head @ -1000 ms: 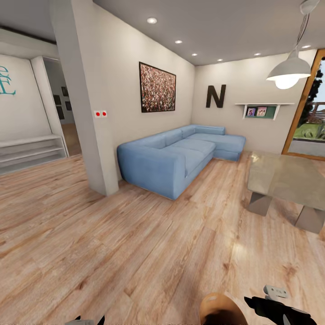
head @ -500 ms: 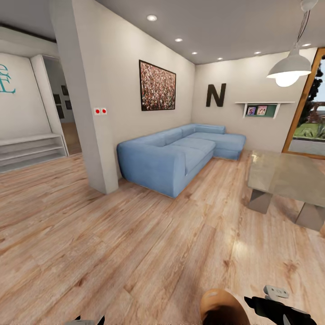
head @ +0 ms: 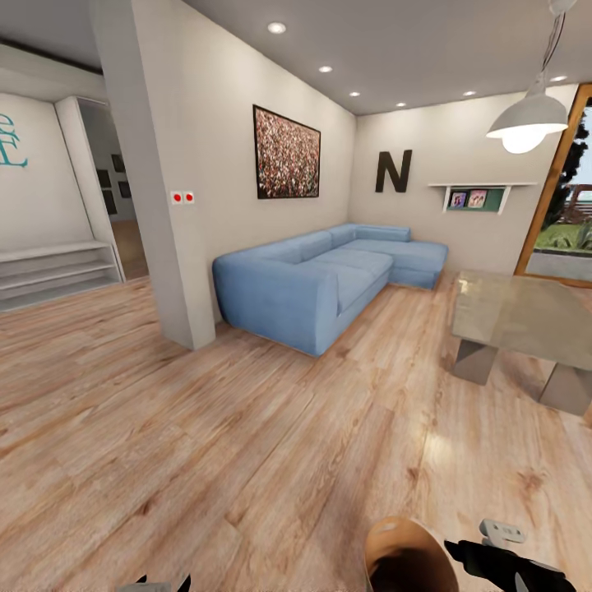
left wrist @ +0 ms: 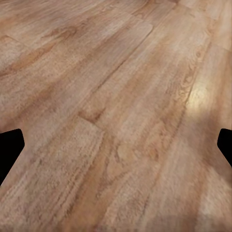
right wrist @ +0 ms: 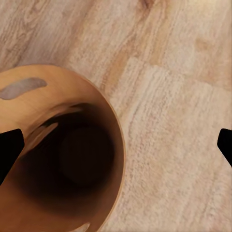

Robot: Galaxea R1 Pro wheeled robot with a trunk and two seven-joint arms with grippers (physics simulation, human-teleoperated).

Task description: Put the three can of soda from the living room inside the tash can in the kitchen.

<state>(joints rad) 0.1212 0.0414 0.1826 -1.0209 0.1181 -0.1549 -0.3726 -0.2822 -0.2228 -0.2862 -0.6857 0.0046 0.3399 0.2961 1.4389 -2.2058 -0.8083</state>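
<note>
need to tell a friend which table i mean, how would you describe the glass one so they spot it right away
Start from the blue L-shaped sofa under the dark letter N on the far wall. Across the wood plank floor from the sofa, under the white pendant lamp, stands the coffee table. It is the low piece with a see-through glass top on angular grey legs, unlike the upholstered sofa.

Surface: wood plank floor, light brown, boards running diagonally across the frame.
Grain: darker streaks and knot marks along the boards; seams between planks visible as thin dark lines.
Highlight: pale glossy patch of reflected light on one board (edges soft, blurred).
Left tool: two black fingertips at opposite frame edges, set wide apart, nothing between them but floor.
Contact: fingertips appear clear of the floor (height cannot be judged).
</note>
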